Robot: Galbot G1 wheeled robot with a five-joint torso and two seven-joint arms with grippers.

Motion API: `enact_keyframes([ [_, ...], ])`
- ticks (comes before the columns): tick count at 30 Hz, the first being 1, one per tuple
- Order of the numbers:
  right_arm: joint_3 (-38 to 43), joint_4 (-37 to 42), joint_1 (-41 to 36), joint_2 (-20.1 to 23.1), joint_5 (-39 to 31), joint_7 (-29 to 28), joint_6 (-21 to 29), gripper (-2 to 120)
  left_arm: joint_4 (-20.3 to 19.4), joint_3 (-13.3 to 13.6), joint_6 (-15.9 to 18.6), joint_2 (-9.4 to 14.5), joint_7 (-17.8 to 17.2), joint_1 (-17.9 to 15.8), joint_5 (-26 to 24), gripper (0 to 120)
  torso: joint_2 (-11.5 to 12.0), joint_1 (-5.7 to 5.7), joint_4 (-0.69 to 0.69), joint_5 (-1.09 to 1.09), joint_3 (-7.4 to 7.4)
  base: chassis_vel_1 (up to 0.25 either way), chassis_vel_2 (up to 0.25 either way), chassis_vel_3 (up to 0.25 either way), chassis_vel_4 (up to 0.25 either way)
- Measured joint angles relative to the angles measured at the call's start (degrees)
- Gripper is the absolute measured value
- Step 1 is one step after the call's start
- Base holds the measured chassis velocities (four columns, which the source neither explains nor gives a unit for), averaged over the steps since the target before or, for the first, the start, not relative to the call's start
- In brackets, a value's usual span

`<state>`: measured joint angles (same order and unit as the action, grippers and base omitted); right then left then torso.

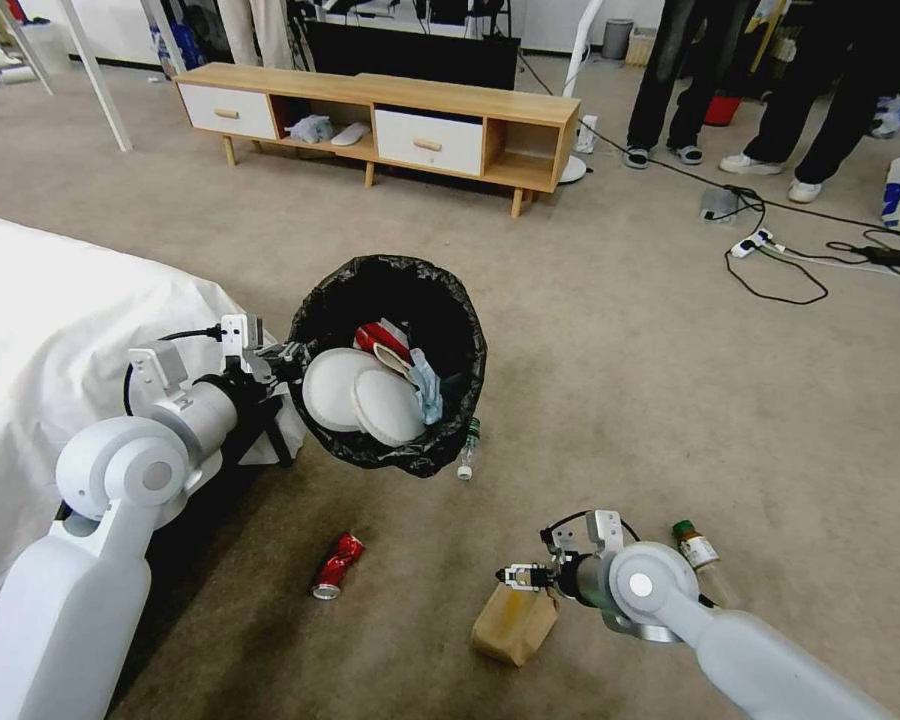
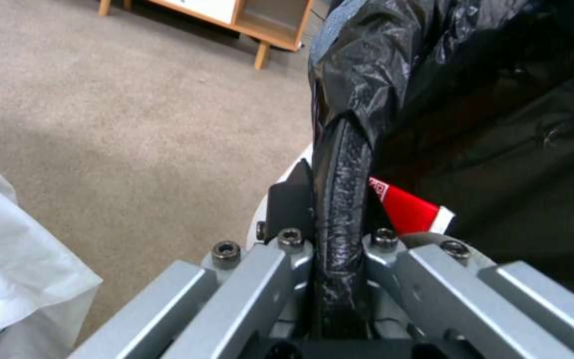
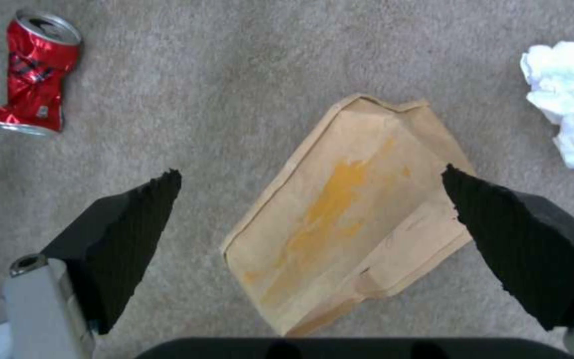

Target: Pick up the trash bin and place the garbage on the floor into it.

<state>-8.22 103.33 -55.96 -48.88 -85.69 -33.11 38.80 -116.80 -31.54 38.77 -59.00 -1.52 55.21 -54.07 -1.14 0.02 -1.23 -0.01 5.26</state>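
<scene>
Left claw (image 1: 282,352) clamped on trash bin (image 1: 390,360) rim, held aloft. Right claw (image 3: 310,214) spread wide above brown paper bag (image 3: 347,209) on floor (image 1: 620,330), near right. Bag likely light, crushable; pinch across its flat middle.

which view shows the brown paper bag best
The right wrist view: the brown paper bag lies flat on the carpet, filling the middle of the picture between the open right gripper fingers, its orange stain plain. The head view shows the bag smaller, partly under the gripper. The left wrist view looks at the trash bin instead.
</scene>
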Motion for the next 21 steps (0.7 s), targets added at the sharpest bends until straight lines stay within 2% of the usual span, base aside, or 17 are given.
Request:
enact_keyframes([
  [8, 0.7, 0.4, -0.5, -0.5, -3.1, -2.6, -0.4, 100, -0.2, 0.1, 0.2, 0.0, -0.4, 0.0, -0.3, 2, 0.0, 0.0, 0.0, 0.01, 0.0, 0.0, 0.0, 0.0, 0.0],
  [21, 2.9, 1.1, -1.9, -0.3, -3.9, -4.2, -1.1, 100, -0.4, -0.1, 0.3, 0.3, -0.6, 0.1, -0.8, 2, 0.0, 0.0, 0.0, 0.01, 0.0, 0.0, 0.0, 0.0, 0.0],
])
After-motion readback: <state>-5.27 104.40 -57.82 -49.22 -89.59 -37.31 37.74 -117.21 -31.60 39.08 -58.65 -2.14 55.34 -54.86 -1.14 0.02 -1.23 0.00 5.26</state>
